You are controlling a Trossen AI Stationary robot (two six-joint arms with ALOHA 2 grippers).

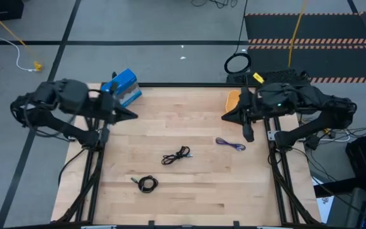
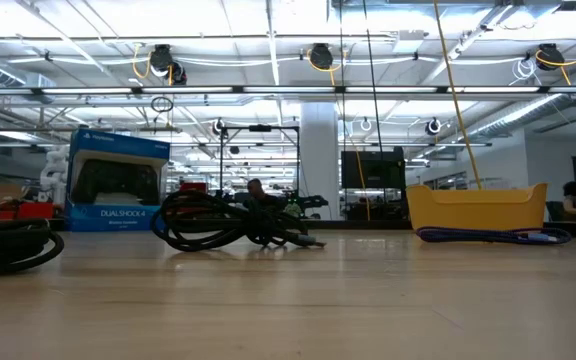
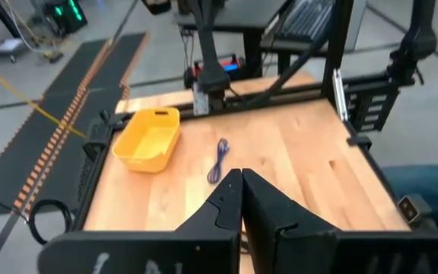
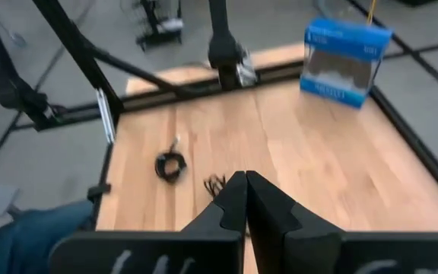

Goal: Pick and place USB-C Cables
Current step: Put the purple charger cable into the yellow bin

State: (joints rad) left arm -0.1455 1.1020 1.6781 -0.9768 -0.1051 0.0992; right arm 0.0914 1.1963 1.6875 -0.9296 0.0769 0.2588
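Three small cables lie on the wooden table. A loosely coiled black one [image 1: 176,155] is near the middle, a tighter black coil [image 1: 147,184] lies toward the near edge, and a bluish-purple one [image 1: 230,144] lies to the right. The purple cable [image 3: 220,158] rests beside the yellow bin [image 3: 147,139], which stands at the far right and is partly under the right arm in the high view. My left gripper [image 1: 134,114] hovers shut over the far left part of the table. My right gripper [image 1: 224,116] hovers shut near the bin. Both are above the cables and touch nothing.
A blue DualShock 4 box [image 1: 122,87] stands at the far left edge. A large black ring [image 1: 237,63] lies on the floor beyond the table. Blue cloth [image 4: 29,228] shows off the near edge. Bare wood lies between the cables.
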